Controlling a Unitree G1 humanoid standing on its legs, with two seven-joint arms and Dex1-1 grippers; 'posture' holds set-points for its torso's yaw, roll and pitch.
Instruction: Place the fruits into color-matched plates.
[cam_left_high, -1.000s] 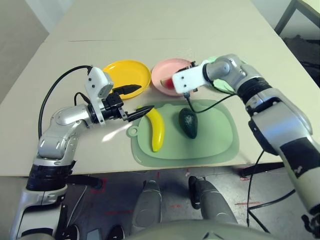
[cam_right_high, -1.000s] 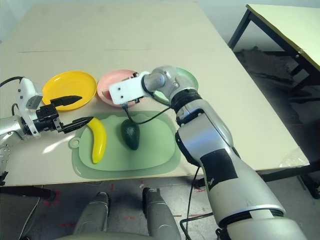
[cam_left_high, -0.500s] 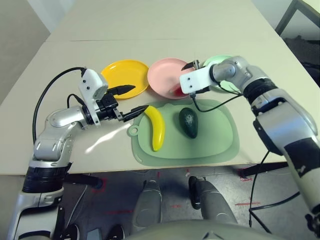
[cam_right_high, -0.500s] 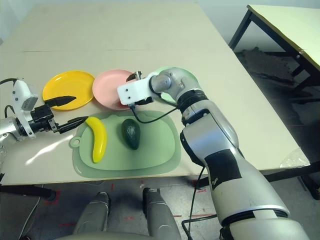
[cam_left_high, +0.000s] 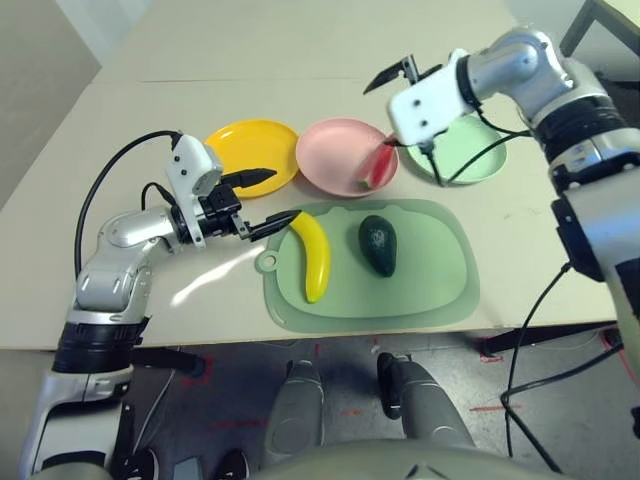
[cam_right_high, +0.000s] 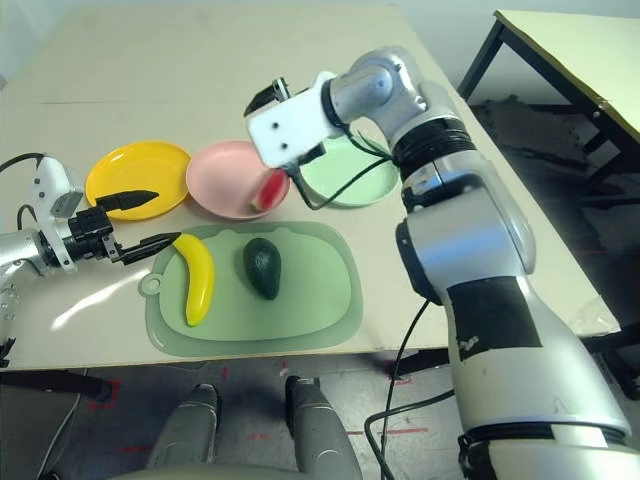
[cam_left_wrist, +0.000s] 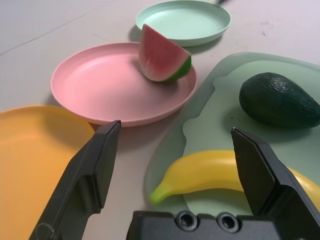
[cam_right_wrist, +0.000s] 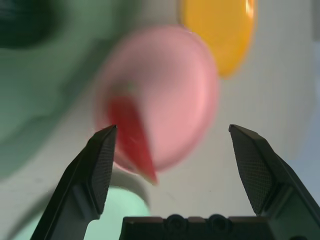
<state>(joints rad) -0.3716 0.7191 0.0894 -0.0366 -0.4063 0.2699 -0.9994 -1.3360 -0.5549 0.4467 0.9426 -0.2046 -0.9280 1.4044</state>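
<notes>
Sitting on the pink plate (cam_left_high: 345, 156), near its right rim, the watermelon wedge (cam_left_high: 379, 165) was already home, so one fruit of three looked done. The left pincer (cam_left_high: 263, 201) was spread wide just beside the banana's tip, holding nothing. The smooth, curved yellow banana (cam_left_high: 314, 254) and the bumpy dark avocado (cam_left_high: 377, 244) lay on the soft pale green mat (cam_left_high: 420, 290). The yellow plate (cam_left_high: 251, 152) and mint green plate (cam_left_high: 470, 150) held no fruit. The right pincer (cam_left_high: 386, 74) hung spread above the desk (cam_left_high: 300, 50).

right gripper (cam_left_high: 392, 76) lifted off watermelon wedge (cam_left_high: 379, 166)
</notes>
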